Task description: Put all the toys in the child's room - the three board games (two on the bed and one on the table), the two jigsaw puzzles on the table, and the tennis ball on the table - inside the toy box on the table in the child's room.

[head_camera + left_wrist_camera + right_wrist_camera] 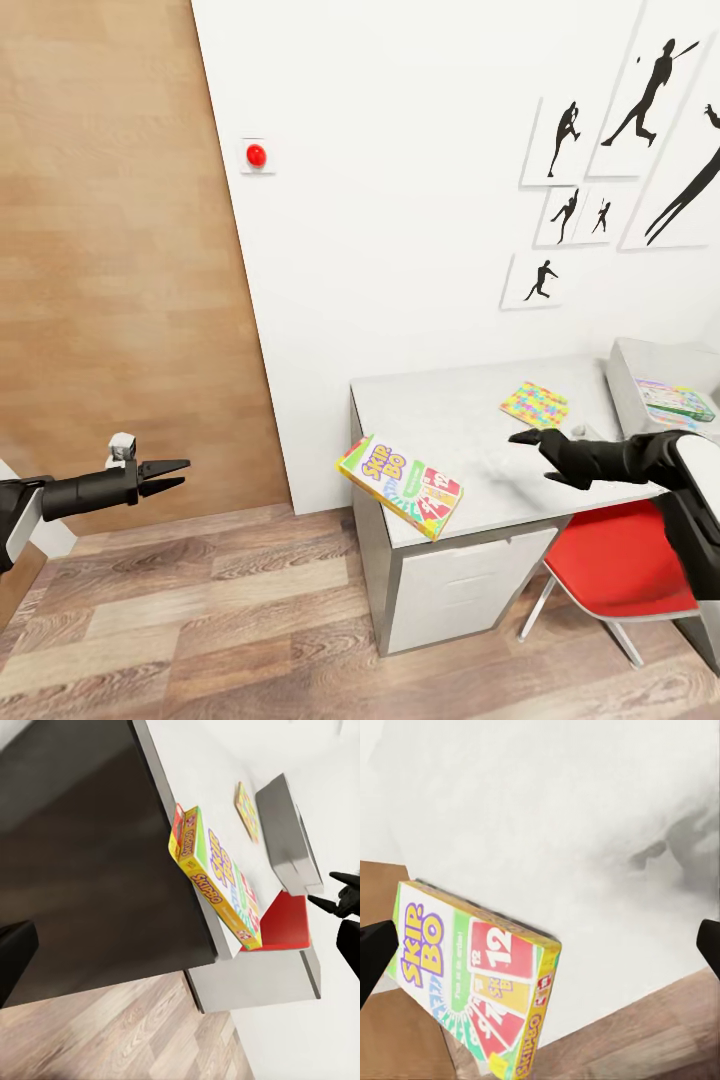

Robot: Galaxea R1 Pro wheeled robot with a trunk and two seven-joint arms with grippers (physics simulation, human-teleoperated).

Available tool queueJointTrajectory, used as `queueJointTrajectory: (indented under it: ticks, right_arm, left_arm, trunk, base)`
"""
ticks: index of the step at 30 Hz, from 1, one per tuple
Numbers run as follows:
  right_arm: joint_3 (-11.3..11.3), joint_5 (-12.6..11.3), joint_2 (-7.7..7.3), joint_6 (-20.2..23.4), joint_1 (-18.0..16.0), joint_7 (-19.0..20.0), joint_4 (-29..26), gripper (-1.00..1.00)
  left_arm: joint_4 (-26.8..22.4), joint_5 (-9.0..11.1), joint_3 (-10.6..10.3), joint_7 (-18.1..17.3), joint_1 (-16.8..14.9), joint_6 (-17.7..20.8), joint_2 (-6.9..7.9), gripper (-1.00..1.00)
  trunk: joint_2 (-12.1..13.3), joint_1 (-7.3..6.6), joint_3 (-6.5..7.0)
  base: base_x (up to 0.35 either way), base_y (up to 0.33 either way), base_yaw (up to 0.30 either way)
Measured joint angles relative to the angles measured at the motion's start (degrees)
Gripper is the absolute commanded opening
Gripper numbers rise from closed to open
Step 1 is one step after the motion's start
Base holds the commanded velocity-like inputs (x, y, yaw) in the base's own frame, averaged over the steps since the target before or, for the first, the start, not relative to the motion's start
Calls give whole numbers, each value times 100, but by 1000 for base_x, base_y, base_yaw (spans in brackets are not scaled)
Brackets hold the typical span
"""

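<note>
— Hands? Left hand (172, 476) hangs empty, fingers spread, far from everything. Right hand (535, 450) is released too, over the surface (440, 420).
— Risk?
— Skip-Bo (402, 485), left of the right hand, overhangs the edge; a nudge could tip it off.
— Obstacles?
— Puzzle (534, 404) just beyond it; toy box (628, 385) farther right.

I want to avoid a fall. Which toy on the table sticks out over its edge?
The Skip-Bo board game: it overhangs the table's front left corner. The jigsaw puzzle lies fully on the top, and another game sits inside the toy box.
</note>
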Motion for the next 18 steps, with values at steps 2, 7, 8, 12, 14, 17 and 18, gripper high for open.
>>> queueJointTrajectory:
  ticks: [2, 7, 8, 12, 14, 17, 18]
  right_arm:
    - [85, -5, -95, 2, 237, 221, -1, 100]
    - [478, -8, -385, 9, 681, 588, 0, 100]
    - [534, -10, -424, 17, 710, 608, 5, 100]
    - [846, -7, -577, 20, 789, 661, 24, 100]
    - [1061, 3, -622, 20, 816, 674, 29, 100]
    - [1359, 37, -654, 21, 862, 681, 33, 100]
    - [1493, 47, -664, 21, 879, 683, 36, 100]
  left_arm:
    - [0, 0, 0, 1, 0, 0, 0, 100]
    - [0, 1, 0, 2, 0, 0, 0, 100]
    - [0, 1, 0, 2, 0, 0, 0, 100]
    - [0, 0, 0, 4, 0, 0, 0, 100]
    - [0, 0, 0, 3, 0, 0, 0, 100]
    - [0, 0, 0, 5, 0, -4, -1, 100]
    - [0, 0, 0, 7, 0, -6, -1, 100]
  trunk:
    - [0, 0, 0]
    - [0, 0, 0]
    - [0, 0, 0]
    - [0, 0, 0]
    - [0, 0, 0]
    - [0, 0, 0]
    - [0, 0, 0]
  base:
    - [0, 0, 0]
    - [0, 0, 0]
    - [0, 0, 0]
    - [0, 0, 0]
    - [0, 0, 0]
    - [0, 0, 0]
    - [0, 0, 0]
